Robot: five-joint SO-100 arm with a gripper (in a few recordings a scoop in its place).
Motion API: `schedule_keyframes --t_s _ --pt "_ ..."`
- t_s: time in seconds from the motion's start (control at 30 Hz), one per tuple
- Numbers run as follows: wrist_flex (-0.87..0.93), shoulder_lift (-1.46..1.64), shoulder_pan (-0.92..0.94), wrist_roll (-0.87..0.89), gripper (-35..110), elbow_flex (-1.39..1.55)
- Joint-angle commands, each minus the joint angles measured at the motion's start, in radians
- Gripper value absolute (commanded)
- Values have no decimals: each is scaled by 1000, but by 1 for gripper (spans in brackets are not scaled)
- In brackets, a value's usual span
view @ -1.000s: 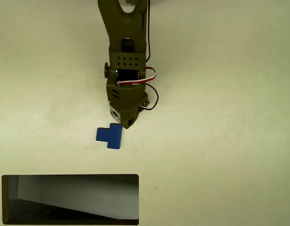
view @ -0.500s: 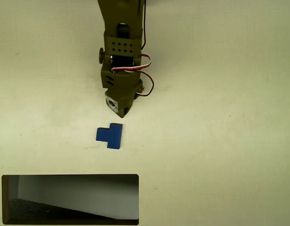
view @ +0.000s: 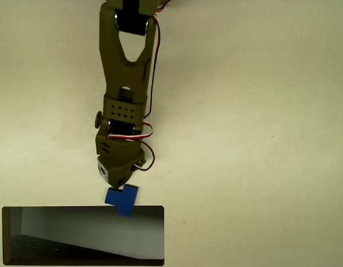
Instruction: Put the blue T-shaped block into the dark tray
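In the overhead view, my olive-green arm (view: 125,105) reaches down the frame from the top edge, its gripper (view: 117,182) tipped toward the lower left, right above the blue T-shaped block (view: 122,199). The block sits at the near rim of the dark tray (view: 82,209), its lower end reaching past the thin black rim over the dark opening, the rest over the pale worktop (view: 260,139). I cannot tell whether the jaws are clenched on the block or merely pressed against its upper edge: the wrist body hides the fingertips.

As I judge it, the block is at the threshold, not yet inside. The main risk is that it catches on the rim. If the piece is being nudged along the worktop, the raised edge could stop it, tip it, or swing it sideways around the contact point. If it is gripped, the hold looks to be near one edge, so it could twist or drop short and rest straddling the rim. The red and white wires (view: 142,146) looping beside the wrist hang clear of the block.
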Motion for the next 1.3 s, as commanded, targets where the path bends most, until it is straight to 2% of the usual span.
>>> schedule_keyframes --t_s 0.0,0.4,0.67,0.73,0.83,0.87,1.0,1.27 --pt "23 -9 12 -8 0 -23" --pt "-71 98 12 -20 0 198" --pt "-144 20 -40 61 0 110" --pt "-284 -81 -91 267 0 -12" --pt "-770 -268 -178 732 0 -230" --pt "-834 -310 -189 798 0 -302" --pt "-773 -368 -183 870 0 -456" --pt "-689 -298 -91 801 0 -344"
